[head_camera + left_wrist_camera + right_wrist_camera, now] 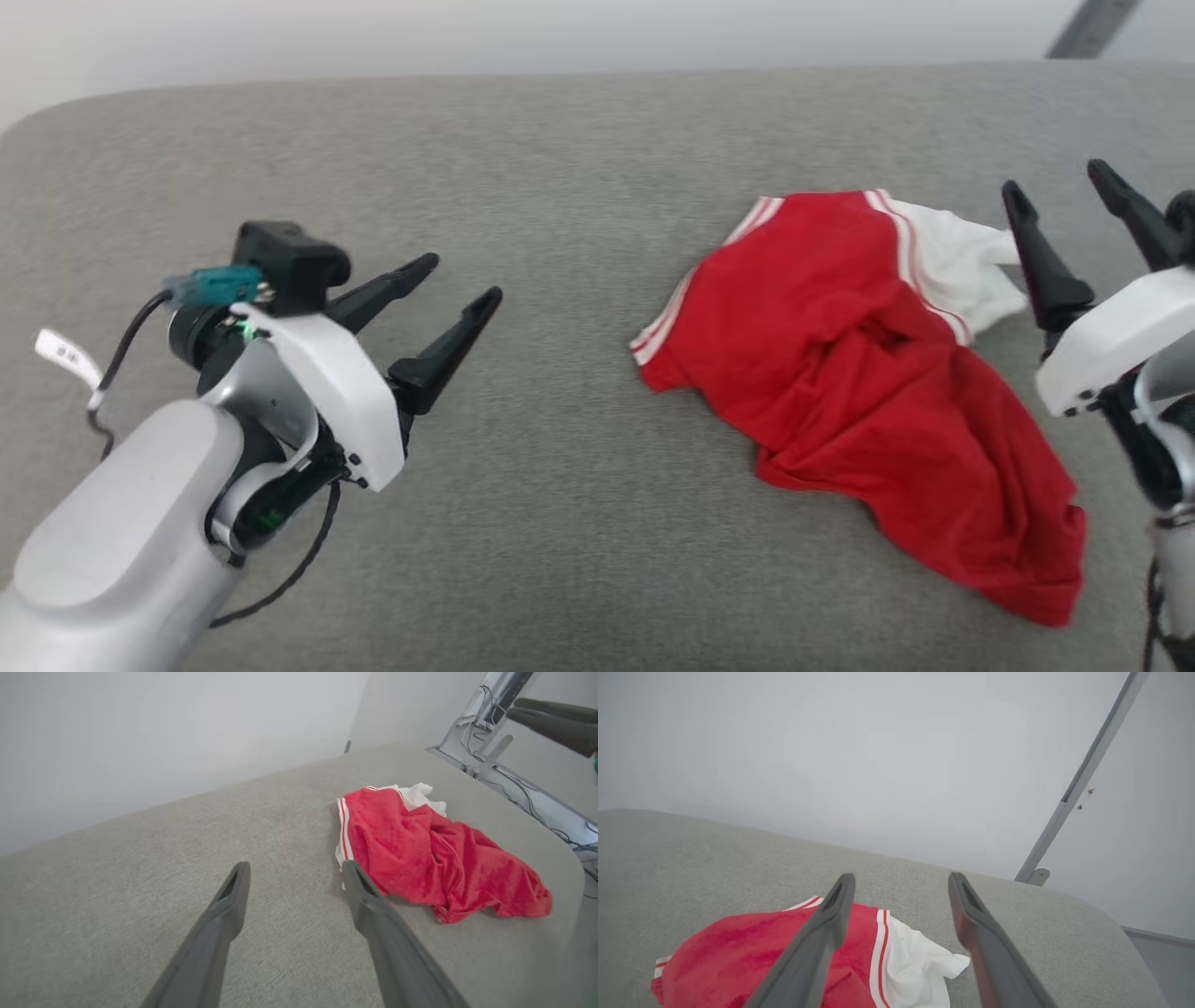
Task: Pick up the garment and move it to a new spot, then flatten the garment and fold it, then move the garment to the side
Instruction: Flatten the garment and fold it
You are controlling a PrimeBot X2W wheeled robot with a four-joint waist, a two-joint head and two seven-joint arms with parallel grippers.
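Red garment, white sleeve, striped trim; grey table

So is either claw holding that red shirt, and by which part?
Neither. Left gripper and right gripper are open; the shirt lies free on the grey surface.

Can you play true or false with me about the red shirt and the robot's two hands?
1. The red T-shirt has a white sleeve. True.
2. The T-shirt is neatly folded. False: it lies crumpled in a heap.
3. The right gripper holds the T-shirt. False: its jaws stand open beside the white sleeve, gripping nothing.
4. The left gripper is open and apart from the T-shirt. True.
5. The T-shirt lies on a grey fabric surface. True.
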